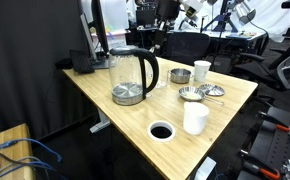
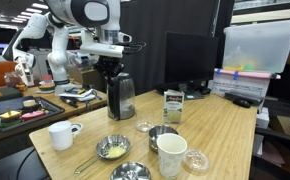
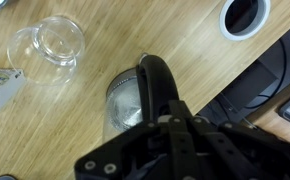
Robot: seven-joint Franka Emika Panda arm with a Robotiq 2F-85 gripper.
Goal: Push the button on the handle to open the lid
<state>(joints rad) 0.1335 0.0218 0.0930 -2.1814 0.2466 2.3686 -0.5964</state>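
looming over kettle [image 2: 119, 98], gripper [image 2: 110, 68] partly covers handle [image 3: 157, 80]; lid [image 1: 126, 51] hard to discern; jaw gap: cannot tell.

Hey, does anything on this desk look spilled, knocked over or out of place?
Nothing stands out. The kettle stands upright with its lid down, the cups and bowls sit upright, and no spill shows on the desk.

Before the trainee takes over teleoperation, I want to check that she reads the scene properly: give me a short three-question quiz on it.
1. True or false: the kettle lies on its side.
2. The end effector is positioned above: A) a toaster, B) the kettle, C) a frying pan?
3. Fill in: the kettle's handle is coloured ___.
Key: 1 false, it stands upright; 2 B; 3 black.
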